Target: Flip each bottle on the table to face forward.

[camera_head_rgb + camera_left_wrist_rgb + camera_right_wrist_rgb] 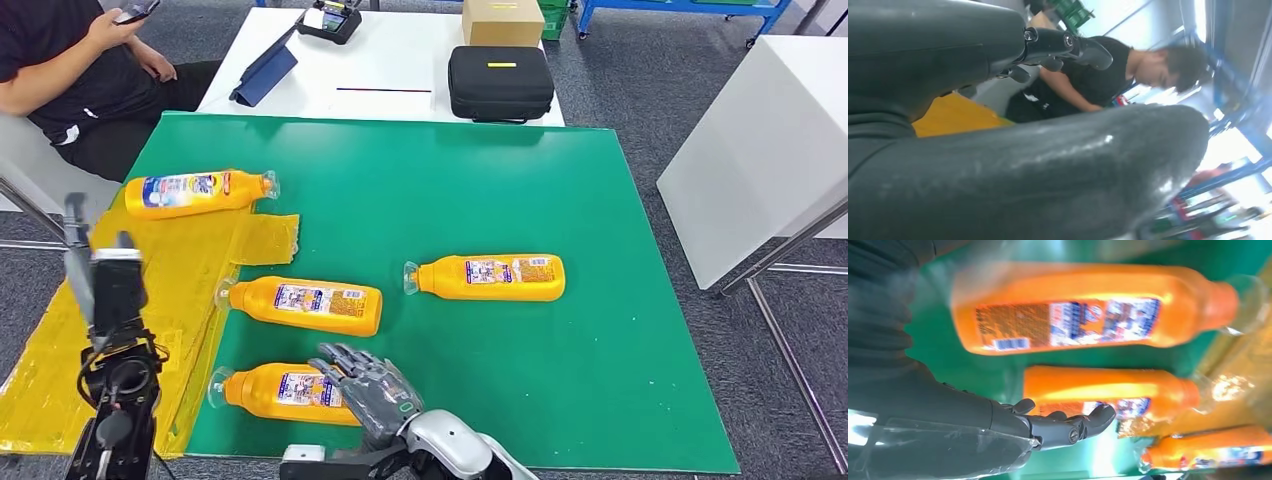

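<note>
Head view: found four orange bottles lying flat on the green worktop (600,300). Nearest bottle (285,392) at 9 o'clock of the right hand (372,388), long axis running 3 to 9, cap toward 9; fingers spread apart, empty, over its base end.

Left wrist view: left hand (998,150) raised off the worktop; fingers' state impossible to tell.

Right wrist view: fingers (1073,426) apart, gripping nothing, close above the bottle. Right hand judged nearer.

We see four orange bottles lying on the green mat (560,200). Our right hand (368,385) rests over the nearest bottle (285,392), fingers spread. A seated person (85,70) holds a phone (137,11) beyond the mat's far left corner.
</note>
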### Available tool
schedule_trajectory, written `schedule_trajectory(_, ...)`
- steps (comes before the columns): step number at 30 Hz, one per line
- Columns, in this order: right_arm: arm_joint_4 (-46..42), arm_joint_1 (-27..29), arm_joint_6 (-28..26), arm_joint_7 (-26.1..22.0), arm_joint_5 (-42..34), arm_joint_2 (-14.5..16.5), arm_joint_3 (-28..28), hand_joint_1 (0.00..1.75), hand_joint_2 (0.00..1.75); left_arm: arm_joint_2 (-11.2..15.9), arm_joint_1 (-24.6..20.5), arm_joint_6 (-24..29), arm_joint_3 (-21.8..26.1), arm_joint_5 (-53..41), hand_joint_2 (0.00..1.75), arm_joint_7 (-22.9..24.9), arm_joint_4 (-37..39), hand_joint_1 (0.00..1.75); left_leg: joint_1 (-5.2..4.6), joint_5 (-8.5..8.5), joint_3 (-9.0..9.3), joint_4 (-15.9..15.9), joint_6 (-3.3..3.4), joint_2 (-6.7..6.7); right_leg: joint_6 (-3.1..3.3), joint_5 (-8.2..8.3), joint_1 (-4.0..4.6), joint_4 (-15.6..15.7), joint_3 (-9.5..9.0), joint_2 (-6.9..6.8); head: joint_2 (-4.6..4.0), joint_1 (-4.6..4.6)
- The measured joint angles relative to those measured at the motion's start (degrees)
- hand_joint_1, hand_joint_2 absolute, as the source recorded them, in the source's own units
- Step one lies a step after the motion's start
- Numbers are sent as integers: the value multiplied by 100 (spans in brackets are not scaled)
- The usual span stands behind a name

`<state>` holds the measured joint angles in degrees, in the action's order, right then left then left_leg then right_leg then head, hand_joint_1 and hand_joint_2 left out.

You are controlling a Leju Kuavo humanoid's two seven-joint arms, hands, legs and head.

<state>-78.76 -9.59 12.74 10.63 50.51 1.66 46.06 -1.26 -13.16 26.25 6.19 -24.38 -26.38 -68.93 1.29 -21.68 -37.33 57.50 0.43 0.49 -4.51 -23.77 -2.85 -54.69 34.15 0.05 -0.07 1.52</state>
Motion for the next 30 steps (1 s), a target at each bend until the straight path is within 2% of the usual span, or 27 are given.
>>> schedule_trajectory(6, 565, -196, -134, 156, 31, 375, 112, 0, 175, -32, 198, 1, -67, 673, 0, -220, -712, 0, 1, 1, 0, 0, 0, -2, 0, 0, 0, 0, -1, -1, 0, -1)
schedule_trajectory(13, 1435, -342, -379, 293, 286, 688, 263, 0, 175, -17, 185, 105, -322, 1013, 0, -378, -841, 0, 0, 1, 0, 0, 0, -4, 0, 0, 0, 0, -1, -2, 0, 0)
schedule_trajectory(20, 2651, -819, -398, -195, 443, 772, 398, 0, 175, 10, -54, 231, -639, 1438, 0, -521, -750, 0, 0, 4, 4, 0, 1, -6, -1, 3, -1, 0, -4, -2, 0, 0)
schedule_trajectory(21, 2810, -882, -423, -227, 510, 793, 414, 24, 175, 16, -84, 249, -681, 1504, 0, -543, -732, 0, 0, 4, 6, 1, 1, -5, 0, 4, -1, 0, -5, -2, 0, 0)
schedule_trajectory(22, 2959, -942, -431, -247, 588, 816, 434, 59, 175, 22, -116, 268, -725, 1569, 0, -561, -713, 0, 0, 4, 10, 1, 1, -5, 0, 4, 0, 1, -7, -2, 0, 1)
schedule_trajectory(24, 3197, -1038, -391, -258, 764, 848, 487, 142, 175, 35, -174, 287, -799, 1676, 0, -582, -679, 0, 0, 1, 23, 1, -1, -2, 1, 3, 0, 1, -14, -1, 0, 0)
schedule_trajectory(25, 3284, -1075, -349, -253, 847, 858, 517, 160, 175, 41, -197, 294, -826, 1723, 0, -586, -663, 0, 0, -3, 32, 0, -5, 0, 3, 2, 0, 2, -17, 1, 0, 1)
schedule_trajectory(27, 3426, -1127, -239, -226, 999, 864, 577, 171, 175, 49, -238, 306, -865, 1807, 0, -590, -638, 0, 1, -13, 53, -1, -16, 4, 14, -8, 0, 3, -10, 5, 0, 1)
schedule_trajectory(30, 3545, -1151, -83, -165, 1224, 828, 657, 172, 175, 69, -269, 329, -896, 1922, 0, -601, -619, 0, 2, -30, 81, -5, -33, 6, 21, -28, 1, 5, 0, 7, 0, 0)
